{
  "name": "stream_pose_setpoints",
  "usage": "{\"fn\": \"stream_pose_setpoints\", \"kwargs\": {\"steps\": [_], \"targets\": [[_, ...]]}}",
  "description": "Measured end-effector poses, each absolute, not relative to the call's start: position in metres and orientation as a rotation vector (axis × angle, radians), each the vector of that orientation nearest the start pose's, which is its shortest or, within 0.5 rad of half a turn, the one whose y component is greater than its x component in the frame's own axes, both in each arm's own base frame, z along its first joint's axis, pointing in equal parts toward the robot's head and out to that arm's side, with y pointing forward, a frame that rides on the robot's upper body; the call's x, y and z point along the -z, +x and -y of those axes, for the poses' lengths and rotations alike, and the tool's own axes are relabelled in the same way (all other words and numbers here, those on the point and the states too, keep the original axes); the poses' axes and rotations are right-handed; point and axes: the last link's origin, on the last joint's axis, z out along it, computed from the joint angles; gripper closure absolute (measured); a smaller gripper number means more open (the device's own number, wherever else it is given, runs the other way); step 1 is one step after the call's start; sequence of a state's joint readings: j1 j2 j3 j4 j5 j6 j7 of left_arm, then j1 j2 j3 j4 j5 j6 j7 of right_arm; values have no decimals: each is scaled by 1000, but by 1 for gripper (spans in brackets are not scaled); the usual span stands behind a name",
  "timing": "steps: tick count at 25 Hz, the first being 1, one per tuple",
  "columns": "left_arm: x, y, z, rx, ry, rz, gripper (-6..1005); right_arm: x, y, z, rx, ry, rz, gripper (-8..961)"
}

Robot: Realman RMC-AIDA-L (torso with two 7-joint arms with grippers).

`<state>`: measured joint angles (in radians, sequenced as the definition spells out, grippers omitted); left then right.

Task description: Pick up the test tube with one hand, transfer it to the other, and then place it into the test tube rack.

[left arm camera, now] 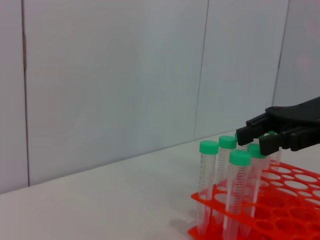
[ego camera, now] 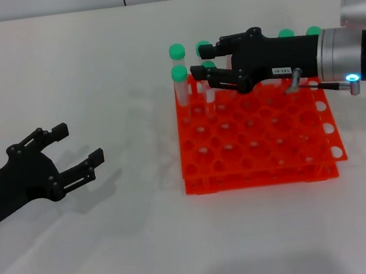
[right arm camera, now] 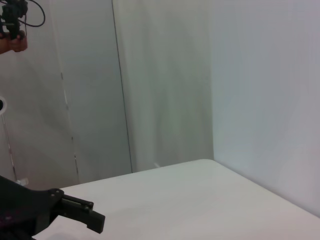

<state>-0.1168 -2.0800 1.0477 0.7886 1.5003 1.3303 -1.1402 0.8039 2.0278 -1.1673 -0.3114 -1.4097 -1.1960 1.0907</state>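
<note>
Head view: right gripper, black with a small white label and a silver-white arm behind it, reaching over the far left part of the test tube rack. Fingers parted a little, the cap of the test tube showing between them; whether pinched or just flanked, cannot tell. Tube upright in a rack hole near the back row. More green-capped tubes standing beside it along the rack's far edge and left corner. Rack resting on the white surface. Left gripper well apart from the rack, low over the surface, fingers spread wide and holding nothing.

Left wrist view: orange-red rack corner with a cluster of upright tubes, green caps on top. Right gripper's black fingertips just above and behind the caps, slightly parted.

Right wrist view: a white wall, bare surface, and a black part of the left gripper at the lower edge; no rack or tube visible.
</note>
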Motion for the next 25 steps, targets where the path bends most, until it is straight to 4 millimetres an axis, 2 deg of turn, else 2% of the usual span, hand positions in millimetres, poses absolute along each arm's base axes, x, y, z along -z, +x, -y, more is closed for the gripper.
{"fn": "stream_pose_setpoints", "kwargs": {"steps": [5,8,13,18,25], "targets": [[-9,-324,-265,677,-2377,564,138,49,179,-392,-806,-2709,-272,512],[-9,-325,-264,680,-2377,565,138,35,184,-382,-862,-2711,-225,496],[-10,-322,-267,685,-2386,554,137,3,213,-363,-845,-2654,-211,469],[-19,-317,-272,714,-2407,562,136,-20,240,-353,-770,-2672,-250,376],[-31,-303,-284,767,-2566,566,135,-23,269,-341,-631,-2742,-338,245]]}}
